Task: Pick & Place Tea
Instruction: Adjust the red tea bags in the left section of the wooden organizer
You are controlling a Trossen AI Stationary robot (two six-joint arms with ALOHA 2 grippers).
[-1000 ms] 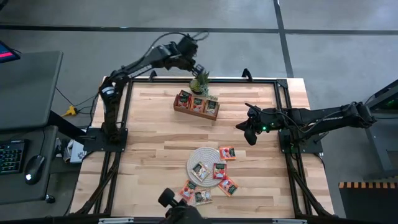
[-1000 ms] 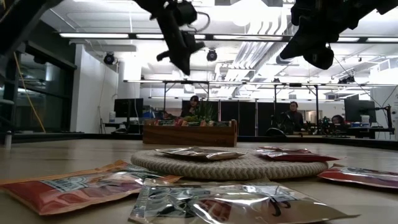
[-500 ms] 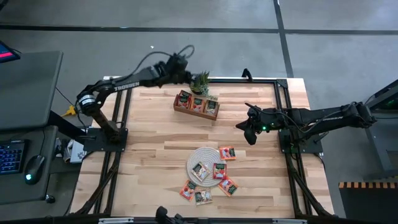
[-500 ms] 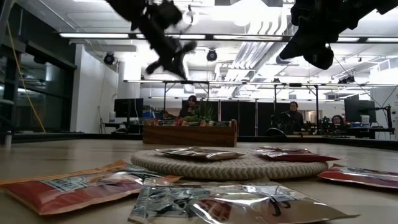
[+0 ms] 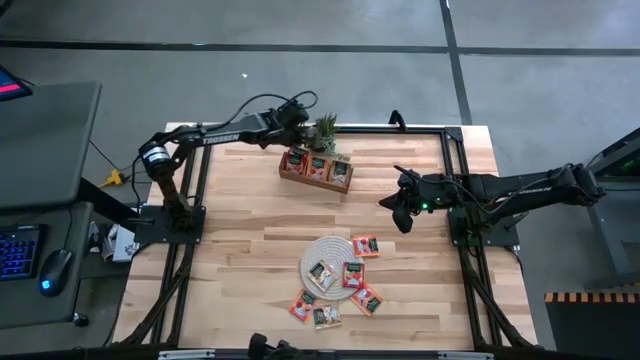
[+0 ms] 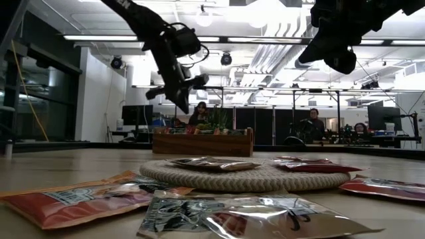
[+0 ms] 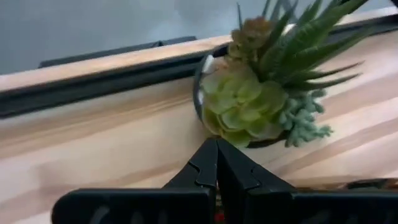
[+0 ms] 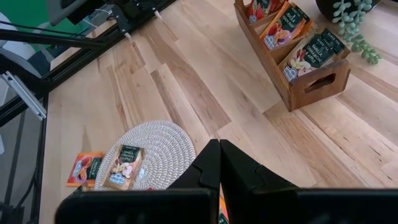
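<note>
Tea sachets, some orange-red and some cream-beige, with green marks, lie flat on the round woven mat [image 5: 330, 262] and on the table around it: two on the mat [image 5: 321, 272], one beside it [image 5: 365, 245], several toward the near edge [image 5: 325, 317]. More stand upright in the wooden tray [image 5: 316, 168] [image 8: 292, 43]. My left gripper [image 5: 303, 125] [image 7: 217, 149] hovers shut at the far edge, just left of a small potted succulent [image 7: 261, 93], above the tray's left end. My right gripper [image 5: 392, 212] [image 8: 219, 149] hangs shut in the air right of the tray. Neither holds anything.
The potted succulent [image 5: 322, 130] stands behind the tray at the far edge. A black rail frames the table [image 5: 250, 230]. Bare wood lies between tray and mat and along the left side. People sit at desks beyond the table [image 6: 312, 126].
My left arm has dropped from a raised pose and stretched out low along the far edge. Its gripper has come down and a little to the left, beside the succulent. My right arm has kept still, and no sachet has moved.
</note>
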